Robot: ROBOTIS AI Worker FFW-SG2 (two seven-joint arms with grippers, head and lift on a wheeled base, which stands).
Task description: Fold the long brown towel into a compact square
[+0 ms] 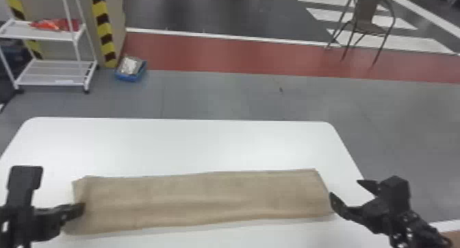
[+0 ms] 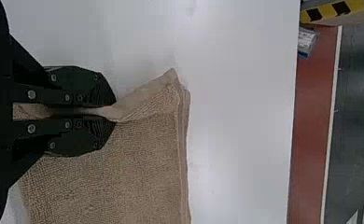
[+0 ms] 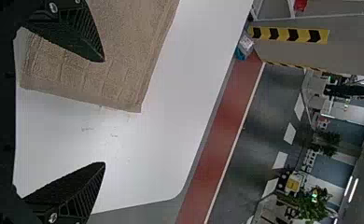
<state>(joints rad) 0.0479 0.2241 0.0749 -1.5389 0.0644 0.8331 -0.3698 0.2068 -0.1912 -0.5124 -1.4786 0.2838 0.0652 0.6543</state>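
Brown towel (image 1: 205, 199) cloth is pinched at its left end by the left gripper (image 1: 81, 209), whose fingers are pressed nearly together with a fold of fabric between them; in the left wrist view, a raised ridge runs from the fingertips to a peaked corner. The right gripper (image 1: 346, 188) is at the towel's right end, its fingers spread wide with no cloth between them; its nearer fingertip is just beside the end edge in the head view, and whether it touches I cannot tell. Between the two, the towel lies as a long strip from left to right, mostly flat, with a soft crease along its near part and faint ribbed bands near its right end. Under it is the white table (image 1: 171, 141), bare along the far side, with rounded far corners. Beyond the table comes grey floor, then a red strip (image 1: 222, 53) edged in white on its far side. At far left are a white cart (image 1: 53, 83) with something red (image 1: 56, 24) on its upper shelf, a yellow-and-black striped post (image 1: 102, 28), and beside it a blue tray (image 1: 128, 76) on the floor holding a silvery packet (image 1: 130, 65). At far right is a brown chair (image 1: 366, 11), near white floor markings (image 1: 393, 41).
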